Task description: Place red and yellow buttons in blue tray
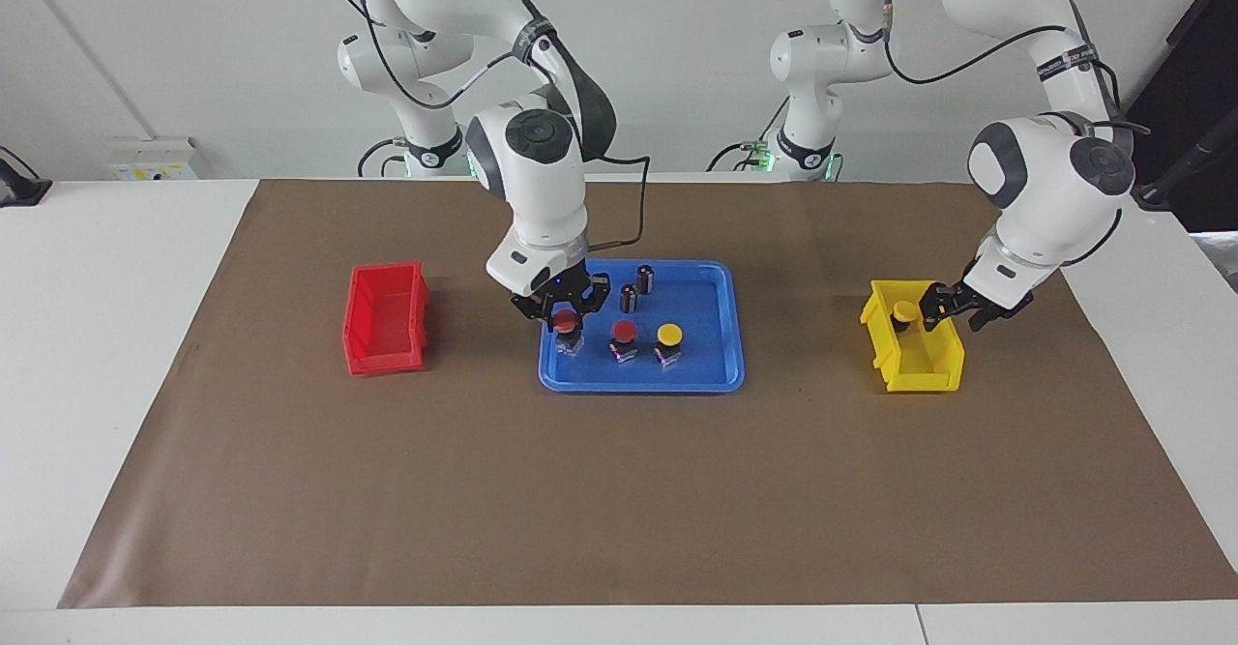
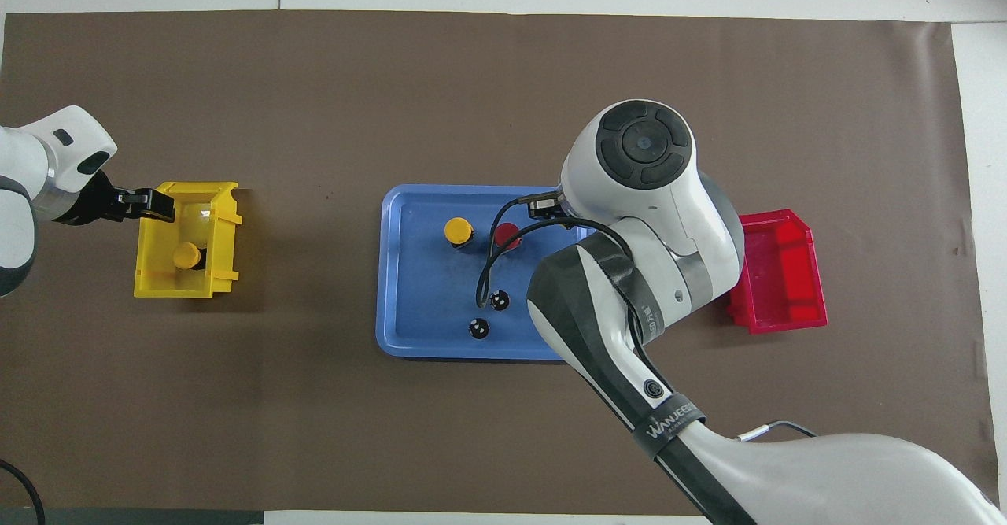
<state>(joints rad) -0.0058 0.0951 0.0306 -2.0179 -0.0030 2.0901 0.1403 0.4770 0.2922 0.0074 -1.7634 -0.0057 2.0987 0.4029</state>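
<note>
brown mat [image 1: 619,490] covers white table [image 1: 97,336], blue tray [image 1: 721,374] centered.

On the surface [image 1: 619,490] you will find the tray [image 1: 638,384] in the middle, with one bin well apart from it at each end: the first bin [image 1: 387,321] toward the right arm's end, the second bin [image 1: 914,360] toward the left arm's end.

In the tray, two buttons stand, and one more is held above it, in a row:
- the end button [image 1: 568,328], toward the right arm's end, held in the right hand [image 1: 566,316];
- the middle button [image 1: 624,337];
- the third button [image 1: 668,340], toward the left arm's end.

The two capless cylinders [image 1: 645,278] stand in the tray nearer to the robots than that row.

The fourth button [image 1: 903,313] lies in the second bin. The left hand [image 1: 943,305] is at that bin's rim.
</note>
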